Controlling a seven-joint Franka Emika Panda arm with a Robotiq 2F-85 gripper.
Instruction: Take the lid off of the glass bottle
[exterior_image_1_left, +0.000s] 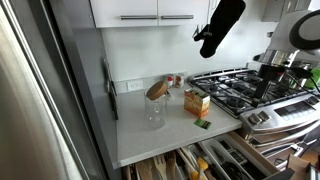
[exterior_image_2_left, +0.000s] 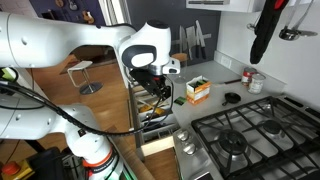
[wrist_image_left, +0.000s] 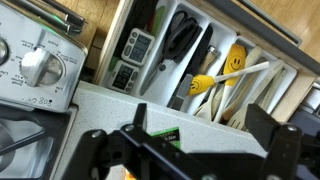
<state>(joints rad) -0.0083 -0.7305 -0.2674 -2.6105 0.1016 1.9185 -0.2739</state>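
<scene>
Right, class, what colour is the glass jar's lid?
Tan-brown; the lid shows best in an exterior view, atop the clear glass jar.

The glass jar (exterior_image_1_left: 155, 113) is small, clear and colourless, a cylinder with a wide mouth. It stands upright on the pale counter (exterior_image_1_left: 150, 142) near the back wall, a little apart from the orange-brown carton (exterior_image_1_left: 196, 102). The lid (exterior_image_1_left: 157, 90), a round flat tan-brown disc about as wide as the jar, sits on the jar's mouth, tilted, with one edge raised rather than lying flat
</scene>
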